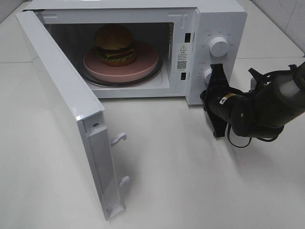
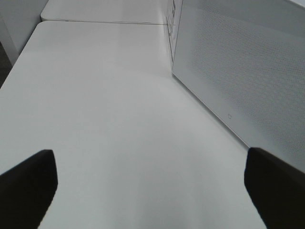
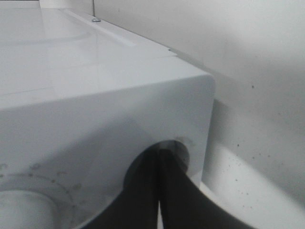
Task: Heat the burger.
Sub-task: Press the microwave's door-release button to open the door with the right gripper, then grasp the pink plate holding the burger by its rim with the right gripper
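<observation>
Pinching tight with nothing between them, the right fingers [image 3: 176, 200] sit at the lower knob [image 1: 206, 74] on the microwave [image 1: 224, 19] control panel, below the upper knob [image 1: 218, 46]. I cannot tell whether they actually touch it. The left fingers [image 2: 28, 186] are spread wide and empty, facing the tabletop [image 1: 181, 167], held back from the outer face of the door [image 1: 62, 86].

The burger [image 1: 113, 45] sits on the pink plate [image 1: 143, 64] inside the oven, roughly centred. The door stands wide open.

Loading looks finished, so what remains is shutting the door and setting the time. The door should probably come first, since a timer turned with the door open would likely heat nothing. The left arm seems best placed for this. It should push flat against the outer face near the free edge, in one steady sweep, until the two latch hooks [image 1: 119, 139] seat fully. The right fingers can then turn the knob with the closed tips against its rim, in small moves so they do not slip off.
</observation>
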Controlling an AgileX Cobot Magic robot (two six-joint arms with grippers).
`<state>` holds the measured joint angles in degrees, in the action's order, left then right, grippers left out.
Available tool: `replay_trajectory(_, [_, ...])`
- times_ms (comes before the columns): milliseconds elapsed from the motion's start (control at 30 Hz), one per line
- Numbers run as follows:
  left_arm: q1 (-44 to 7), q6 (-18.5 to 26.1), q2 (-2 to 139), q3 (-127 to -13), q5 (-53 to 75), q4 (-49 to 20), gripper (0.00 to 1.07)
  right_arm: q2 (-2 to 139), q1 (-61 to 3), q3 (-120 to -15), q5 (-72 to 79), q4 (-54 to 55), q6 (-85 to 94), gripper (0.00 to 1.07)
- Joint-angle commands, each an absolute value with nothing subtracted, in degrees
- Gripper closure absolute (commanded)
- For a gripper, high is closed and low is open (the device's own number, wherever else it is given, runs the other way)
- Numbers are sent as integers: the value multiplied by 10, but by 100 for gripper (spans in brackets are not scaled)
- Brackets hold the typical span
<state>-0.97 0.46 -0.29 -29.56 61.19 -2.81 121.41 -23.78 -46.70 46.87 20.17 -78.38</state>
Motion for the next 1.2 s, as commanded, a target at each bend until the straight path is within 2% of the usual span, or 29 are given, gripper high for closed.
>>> replay_trajectory(33, [-9,0,-8,-297,614,-29,6,1207,-246,-461,485,186,-790,107])
replay_trajectory(667, [-9,0,-8,-297,614,-29,6,1179,-258,-435,484,195,-787,107])
replay_trajectory(1000, [-9,0,-5,-297,614,-29,6,1145,-258,-380,489,205,-780,107])
replay_trajectory(1200, [-9,0,-5,-297,614,-29,6,1106,-258,-337,488,205,-711,107])
